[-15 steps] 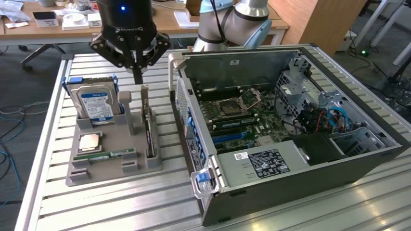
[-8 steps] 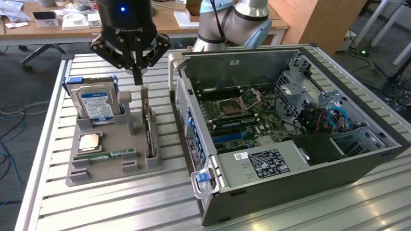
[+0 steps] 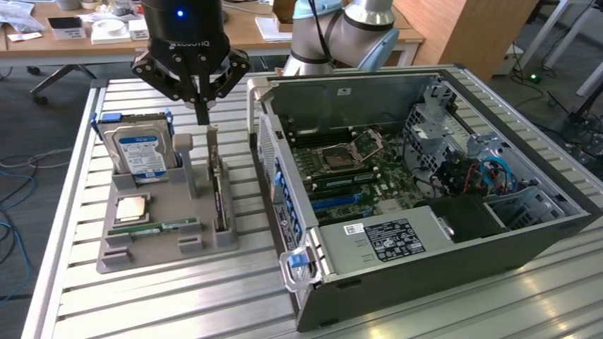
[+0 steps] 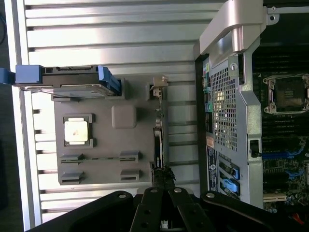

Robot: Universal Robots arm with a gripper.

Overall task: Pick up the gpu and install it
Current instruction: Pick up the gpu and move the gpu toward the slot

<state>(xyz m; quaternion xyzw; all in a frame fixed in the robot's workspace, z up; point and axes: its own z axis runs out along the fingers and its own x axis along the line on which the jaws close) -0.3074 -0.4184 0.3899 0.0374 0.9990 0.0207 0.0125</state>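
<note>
The gpu (image 3: 217,185) is a thin dark card standing on edge in a slot of the grey holder (image 3: 160,248), with its pale bracket end (image 3: 212,135) toward the back. In the wrist view the gpu (image 4: 159,133) appears edge-on. My gripper (image 3: 200,116) hangs well above the card, away from its bracket end, fingers shut together, nothing visible between them. In the wrist view my gripper (image 4: 162,178) lines up over one end of the card. The open computer case (image 3: 527,229) lies on the exterior view's right, motherboard (image 3: 354,169) exposed.
The holder also carries a silver hard drive with a blue label (image 3: 140,152), a processor chip (image 3: 130,208) and a green memory stick (image 3: 155,228). The case wall (image 4: 231,96) stands close beside the holder (image 4: 123,116). Everything rests on a slatted metal table (image 3: 188,304).
</note>
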